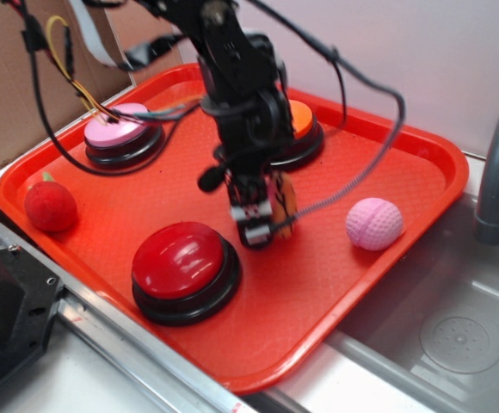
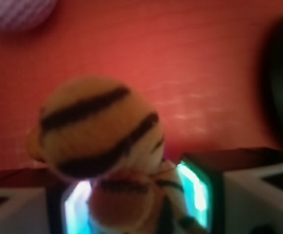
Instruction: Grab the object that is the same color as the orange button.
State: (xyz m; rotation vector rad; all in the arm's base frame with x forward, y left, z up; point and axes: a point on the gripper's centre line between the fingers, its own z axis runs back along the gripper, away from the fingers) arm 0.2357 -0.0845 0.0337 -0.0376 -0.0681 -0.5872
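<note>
The small orange plush tiger (image 1: 286,200) with black stripes stands on the red tray (image 1: 344,284), in front of the orange button (image 1: 302,120). My gripper (image 1: 256,225) is down at the tray, with its jaws on either side of the tiger's body. In the wrist view the tiger (image 2: 97,126) fills the middle, its lower body pressed between the two lit fingers of my gripper (image 2: 136,204). The arm hides part of the orange button.
A red-topped button (image 1: 179,258) stands at the tray's front left and a pink-topped button (image 1: 116,131) at the back left. A red fuzzy ball (image 1: 50,206) lies at the left edge, a pink dimpled ball (image 1: 374,224) at the right. A metal sink (image 1: 456,335) lies to the right.
</note>
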